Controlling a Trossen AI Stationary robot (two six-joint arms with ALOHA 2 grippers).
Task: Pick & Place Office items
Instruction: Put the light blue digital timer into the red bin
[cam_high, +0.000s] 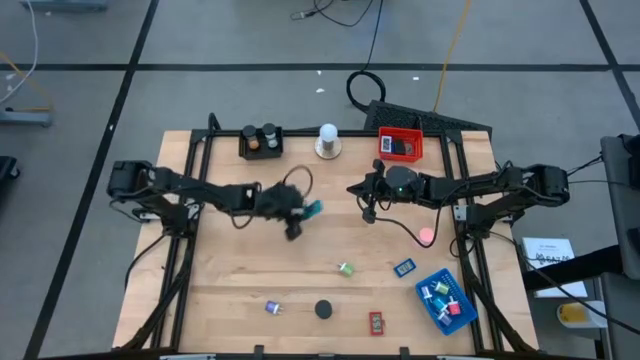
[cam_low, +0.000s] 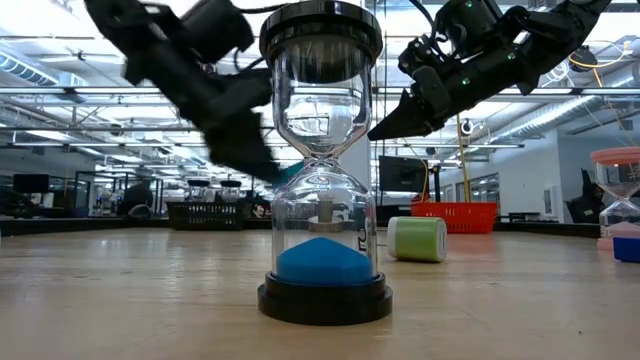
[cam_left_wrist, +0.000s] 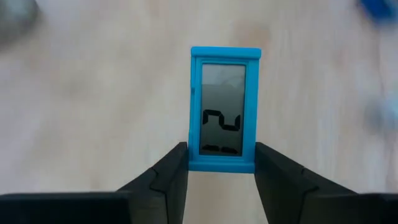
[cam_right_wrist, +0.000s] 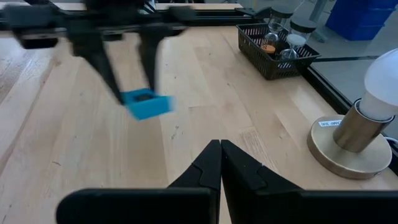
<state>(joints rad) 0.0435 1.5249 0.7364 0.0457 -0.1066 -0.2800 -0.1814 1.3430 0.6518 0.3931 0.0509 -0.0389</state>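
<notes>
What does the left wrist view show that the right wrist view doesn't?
Only the left wrist view: the dark screen on the blue rectangle's face, and the left hand's fingers clamping its lower edge. Only the right wrist view: the right hand shut and empty, the black basket of small hourglasses and the white knob on its base. Both: the blue rectangle held above the wooden table.

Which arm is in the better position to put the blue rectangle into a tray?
Left: its pincer already grips the blue rectangle above the table. The right pincer is shut and empty.
</notes>
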